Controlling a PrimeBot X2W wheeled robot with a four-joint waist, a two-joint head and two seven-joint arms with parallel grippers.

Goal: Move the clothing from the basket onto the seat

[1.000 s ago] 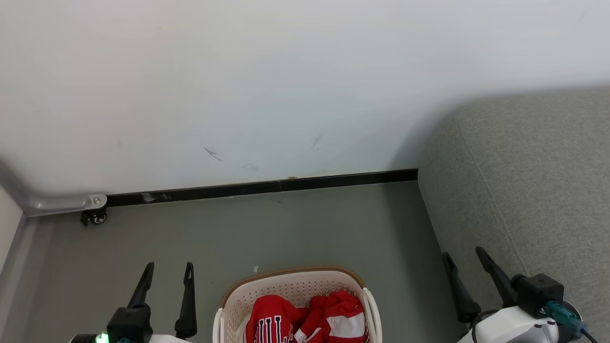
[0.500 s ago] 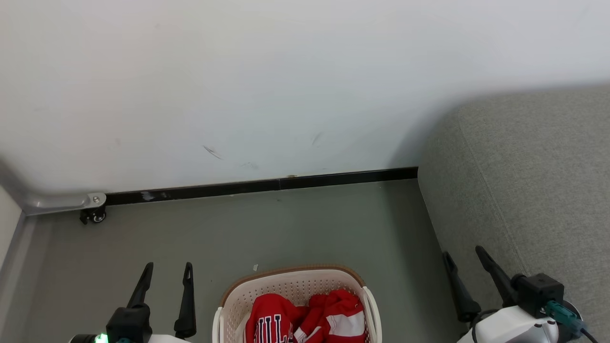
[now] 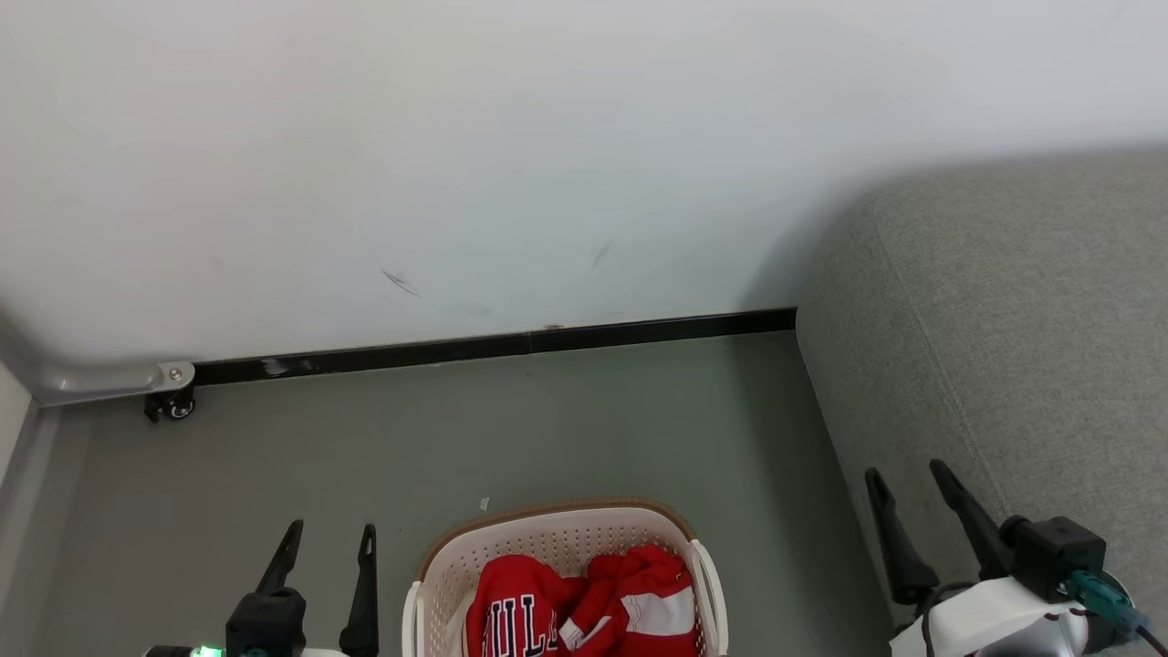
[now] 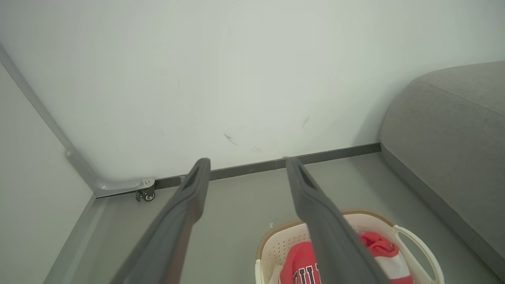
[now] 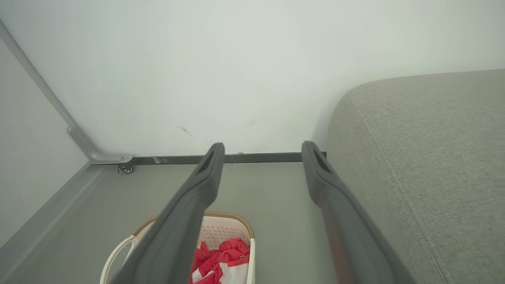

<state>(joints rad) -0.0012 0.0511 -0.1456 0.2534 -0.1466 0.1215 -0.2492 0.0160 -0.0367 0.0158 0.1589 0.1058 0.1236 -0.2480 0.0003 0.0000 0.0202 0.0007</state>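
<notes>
The cream-white basket (image 3: 557,536) with a brown rim stands on the floor at the bottom middle of the head view, its lower part cut off by the frame edge. Red clothing (image 3: 584,607) with white bands and dark lettering lies crumpled inside it. The grey seat (image 3: 1022,310) fills the right side. My left gripper (image 3: 330,535) is open to the left of the basket, apart from it. My right gripper (image 3: 909,479) is open in front of the seat's side, right of the basket. The wrist views show the basket (image 4: 284,242) (image 5: 240,227) and clothing (image 4: 378,246) (image 5: 221,258) below open, empty fingers.
A white wall with a black baseboard (image 3: 493,347) runs behind the basket. A grey metal bracket with a small caster (image 3: 169,401) sits in the left corner. Grey floor (image 3: 547,429) stretches between basket and wall.
The whole head picture has shifted slightly, so the camera moved. Both grippers stay open; the basket and clothing lie as before.
</notes>
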